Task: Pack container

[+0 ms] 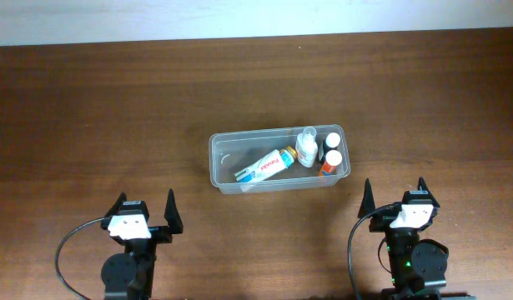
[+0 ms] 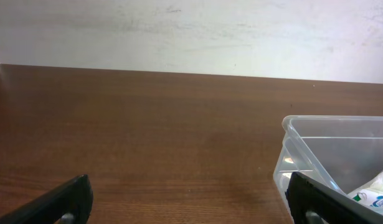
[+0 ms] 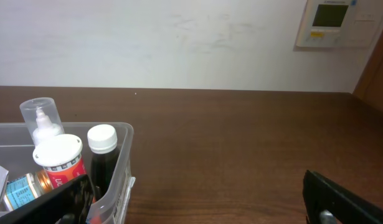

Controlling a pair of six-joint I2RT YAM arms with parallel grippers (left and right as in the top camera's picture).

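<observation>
Between the near and far edges of the tabletop (image 1: 89,108), the container (image 1: 225,155), probably light and slick, suits a rim grip; left end effector (image 1: 147,197) and right end effector (image 1: 394,185) gape empty.

The dark wooden table (image 1: 106,108) in front of me carried the clear container (image 1: 227,152) flat on its surface; it sat slightly right of centre, its long sides parallel to the table's far edge.
</observation>
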